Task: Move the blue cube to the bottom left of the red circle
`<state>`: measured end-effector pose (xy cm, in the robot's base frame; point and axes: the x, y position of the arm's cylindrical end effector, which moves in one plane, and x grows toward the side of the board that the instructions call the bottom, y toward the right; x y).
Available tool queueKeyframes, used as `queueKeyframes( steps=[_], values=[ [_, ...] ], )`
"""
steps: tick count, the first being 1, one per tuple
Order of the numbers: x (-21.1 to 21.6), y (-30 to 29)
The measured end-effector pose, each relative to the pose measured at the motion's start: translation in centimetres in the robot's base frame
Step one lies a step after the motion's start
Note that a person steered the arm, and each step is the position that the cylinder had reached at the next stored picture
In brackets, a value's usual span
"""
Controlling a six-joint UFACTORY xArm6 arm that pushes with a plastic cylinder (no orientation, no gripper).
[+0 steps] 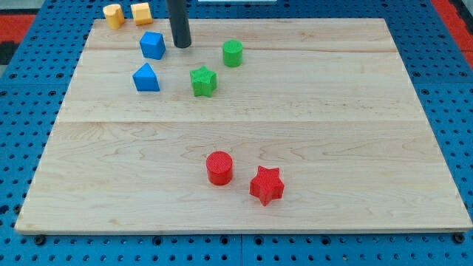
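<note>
The blue cube (152,45) sits near the view's top left of the wooden board (332,148). My tip (181,45) stands just to the cube's right, with a small gap. The red circle (219,168) lies in the lower middle of the board, far below the cube. A red star (266,185) sits just to the right of and below the red circle.
A second blue block with a sloped top (145,77) sits below the cube. A green star (203,80) and a green cylinder (233,53) lie to my tip's right. Two yellow-orange blocks (113,15) (141,12) sit at the top left edge.
</note>
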<state>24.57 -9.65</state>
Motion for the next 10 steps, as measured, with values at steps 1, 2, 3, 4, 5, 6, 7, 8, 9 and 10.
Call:
queueKeyframes(
  steps=[1,2,3,4,5,6,7,8,9,10],
  values=[
    [-4.2,-1.3],
    [-0.6,-1.4],
    [1.0,-2.2],
    [-1.6,-2.1],
    [-1.1,-5.2],
    [1.5,-8.5],
    [9.0,-3.4],
    [9.1,-4.0],
    [4.8,-3.2],
    [9.2,-0.8]
  ],
)
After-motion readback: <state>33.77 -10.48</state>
